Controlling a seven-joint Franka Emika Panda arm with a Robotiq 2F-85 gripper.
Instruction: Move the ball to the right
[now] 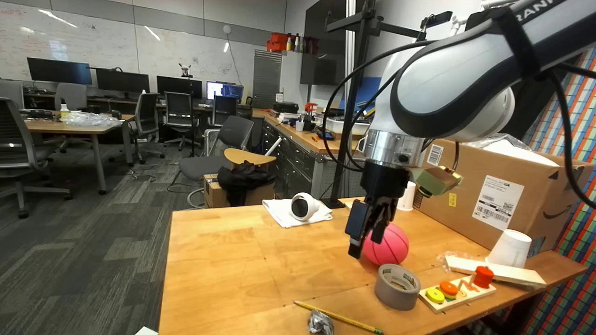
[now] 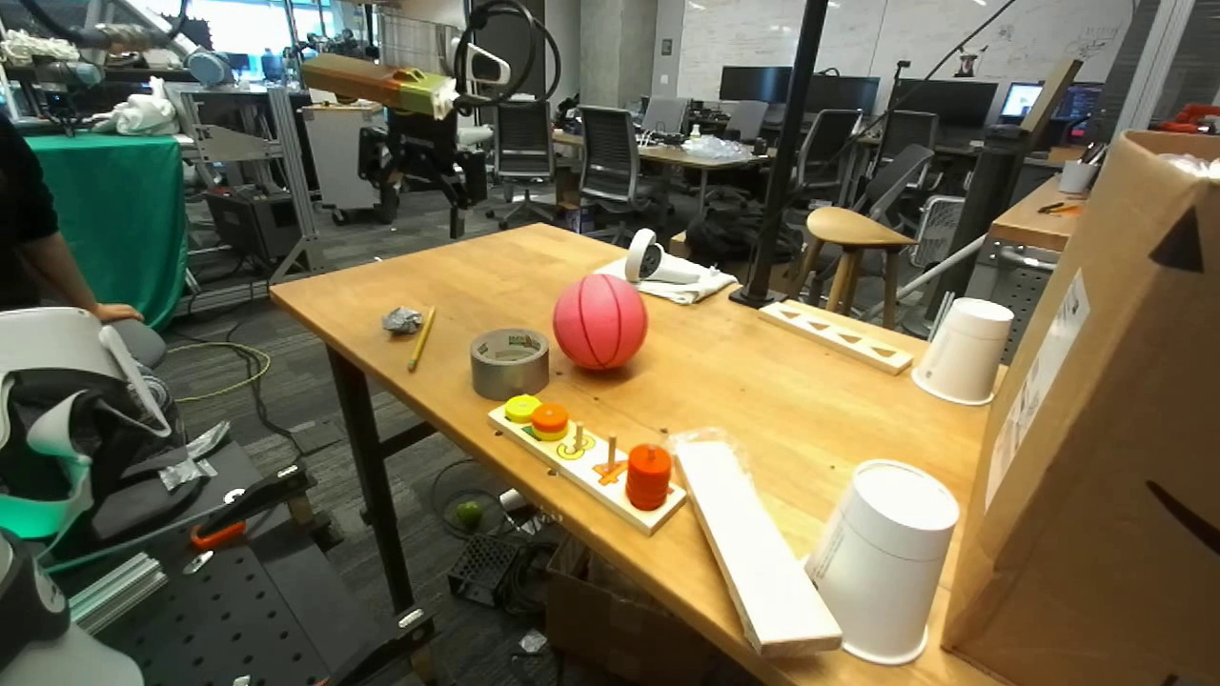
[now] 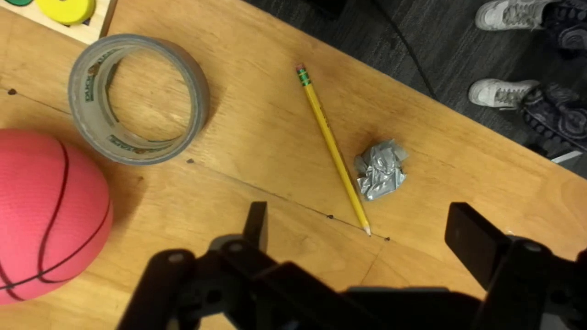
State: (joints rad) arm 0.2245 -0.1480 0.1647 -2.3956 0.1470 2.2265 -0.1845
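The pinkish-red ball with dark seam lines rests on the wooden table. It shows in both exterior views (image 1: 390, 249) (image 2: 600, 322). In the wrist view the ball (image 3: 46, 220) is at the left edge, partly cut off. My gripper (image 3: 364, 229) is open and empty, above the table and to one side of the ball. In an exterior view the gripper (image 1: 367, 243) overlaps the ball's edge, but the wrist view shows them apart. It also hangs above the table's far end in an exterior view (image 2: 462, 195).
A grey tape roll (image 3: 199, 103) stands beside the ball. A pencil (image 3: 332, 144) and a crumpled silver piece (image 3: 381, 169) lie below the gripper. A toy peg board (image 2: 586, 467), white cups (image 2: 886, 562), a cardboard box (image 1: 493, 200) and a white device on cloth (image 1: 305, 207) are around.
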